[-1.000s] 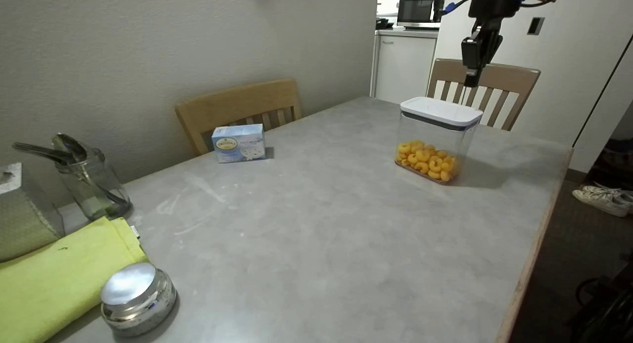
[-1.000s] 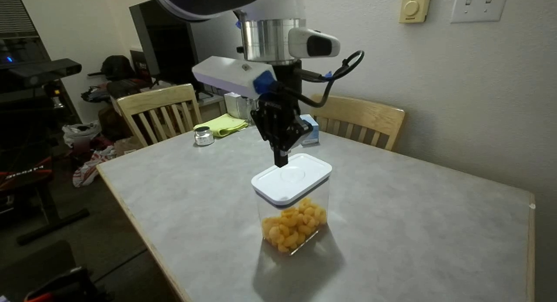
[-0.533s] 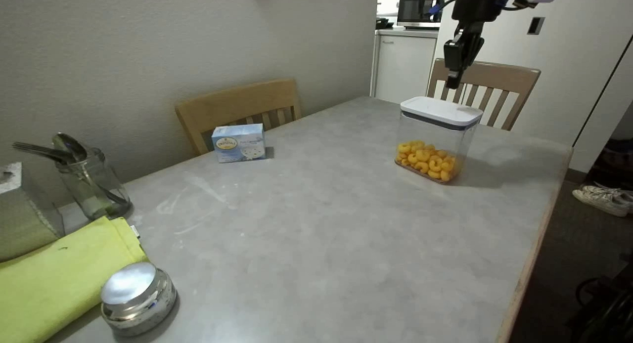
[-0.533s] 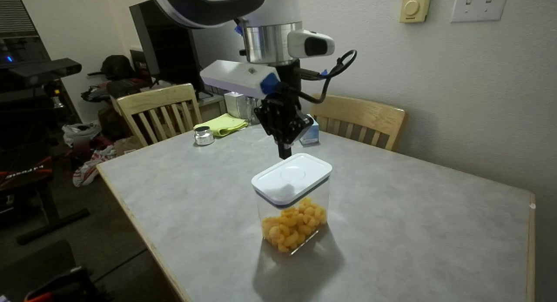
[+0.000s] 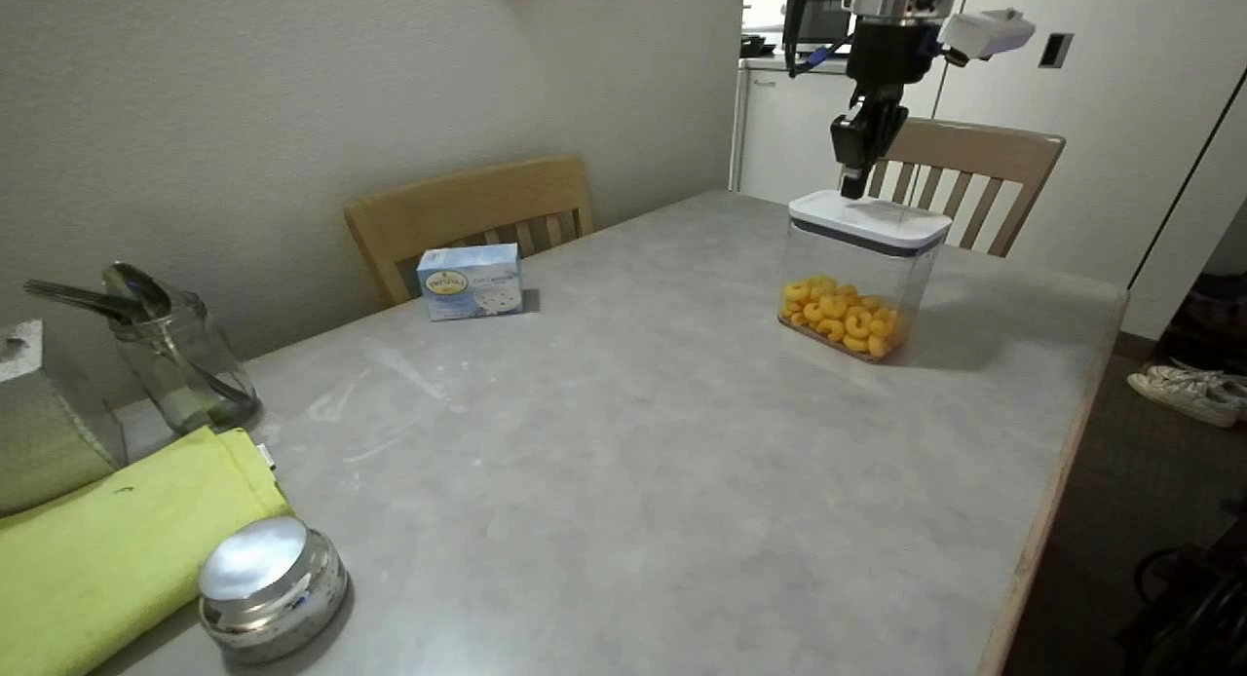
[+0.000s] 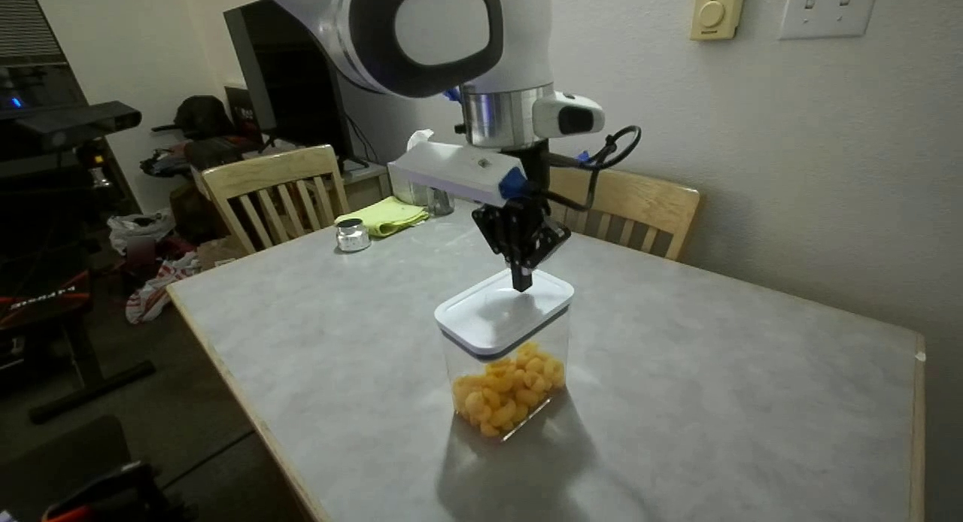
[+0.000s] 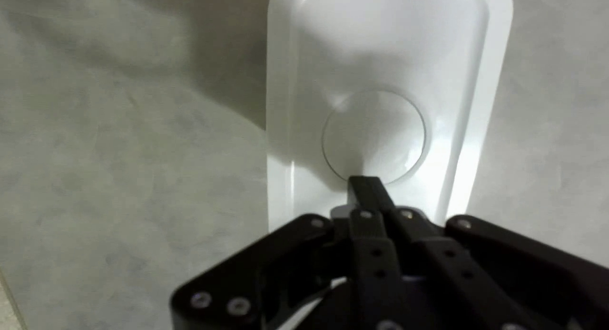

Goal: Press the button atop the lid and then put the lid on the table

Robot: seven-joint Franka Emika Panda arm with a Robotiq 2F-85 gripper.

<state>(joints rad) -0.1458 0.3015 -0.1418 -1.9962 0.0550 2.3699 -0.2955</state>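
The white rounded-rectangular lid sits on a clear container of orange macaroni. It also shows in an exterior view and in the wrist view. The button is a round patch outlined by a ring at the lid's centre, flush or nearly so. My gripper is shut and empty, with its fingertips together. It points down over the lid in both exterior views. In the wrist view the tips overlap the button's lower edge; whether they touch the lid cannot be told. The table is light grey.
A blue tea box, a jar with cutlery, a yellow cloth and a round metal tin stand on the table. Wooden chairs stand round it. The table's edge runs near the container.
My shut gripper has moved across above the lid and then lower, so its tips are now closer to the lid's top. The container and lid have not moved.
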